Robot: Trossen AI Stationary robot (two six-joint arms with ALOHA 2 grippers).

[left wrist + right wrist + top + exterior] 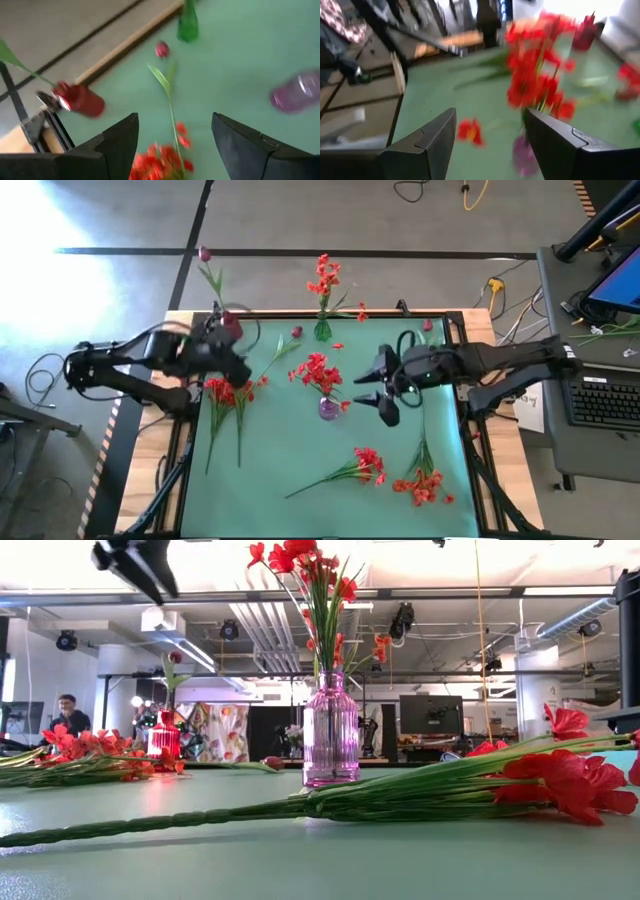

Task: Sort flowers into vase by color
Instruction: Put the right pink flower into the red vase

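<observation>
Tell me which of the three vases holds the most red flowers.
The pink vase at the mat's middle: a full red cluster. The green vase holds one thin spray, the red vase a single stem.

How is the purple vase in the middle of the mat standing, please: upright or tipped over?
Upright. In the low view the purple vase stands on its base on the green mat, with red flowers rising straight from its neck.

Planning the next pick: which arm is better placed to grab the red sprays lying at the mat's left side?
Left. Its open claw hovers right over those red sprays. The right claw, also open, sits beyond the purple vase.
</observation>
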